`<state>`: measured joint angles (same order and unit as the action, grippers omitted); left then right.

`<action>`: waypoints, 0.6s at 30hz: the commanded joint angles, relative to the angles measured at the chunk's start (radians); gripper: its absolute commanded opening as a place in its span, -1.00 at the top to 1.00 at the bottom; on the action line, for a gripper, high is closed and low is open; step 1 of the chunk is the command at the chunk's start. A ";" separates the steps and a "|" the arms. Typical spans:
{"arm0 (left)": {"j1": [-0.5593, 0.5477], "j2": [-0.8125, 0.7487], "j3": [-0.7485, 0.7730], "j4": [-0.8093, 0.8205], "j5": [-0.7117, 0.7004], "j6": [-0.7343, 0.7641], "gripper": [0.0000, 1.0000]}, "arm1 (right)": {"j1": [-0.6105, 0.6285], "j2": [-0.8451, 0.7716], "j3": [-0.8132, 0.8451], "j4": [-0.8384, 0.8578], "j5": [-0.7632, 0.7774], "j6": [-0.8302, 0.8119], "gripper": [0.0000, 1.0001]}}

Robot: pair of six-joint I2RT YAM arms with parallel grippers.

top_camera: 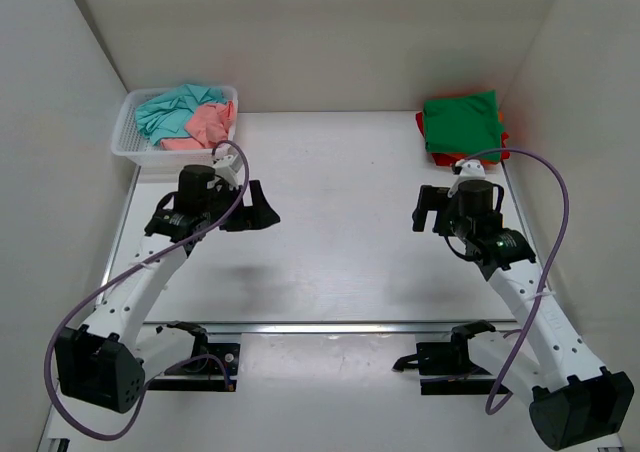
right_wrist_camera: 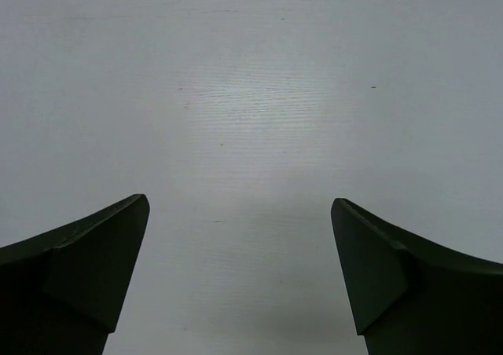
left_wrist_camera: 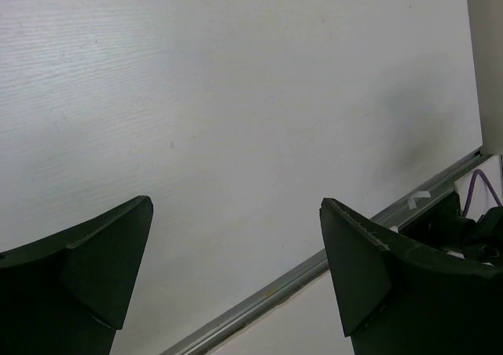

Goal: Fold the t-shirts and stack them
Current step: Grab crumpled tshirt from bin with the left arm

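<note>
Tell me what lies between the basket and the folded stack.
Nothing. The top view shows only bare table between the basket and the folded stack.

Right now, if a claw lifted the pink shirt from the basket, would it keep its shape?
Probably not: the salmon pink t-shirt lies crumpled in soft folds, so it would likely droop. It looks like thin cloth, so probably light for its size. It touches the teal t-shirt in the white mesh basket, so that might drag along.
</note>
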<state>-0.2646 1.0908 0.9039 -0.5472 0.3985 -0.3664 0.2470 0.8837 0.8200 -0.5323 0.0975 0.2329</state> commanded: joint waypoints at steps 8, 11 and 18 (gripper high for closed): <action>0.062 -0.420 -0.298 0.484 -0.093 -0.134 -0.98 | -0.078 -0.048 -0.008 0.017 -0.122 -0.017 -0.98; 0.119 -0.280 -0.182 0.426 -0.197 -0.050 -0.98 | -0.060 -0.034 0.001 0.032 -0.133 -0.018 -1.00; 0.258 0.275 0.319 0.406 -0.343 -0.043 0.97 | -0.011 0.069 0.054 0.066 -0.154 -0.029 -0.98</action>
<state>-0.0402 1.1992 1.0382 -0.1322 0.1726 -0.4282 0.2184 0.9154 0.8227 -0.5148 -0.0341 0.2234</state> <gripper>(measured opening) 0.058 0.991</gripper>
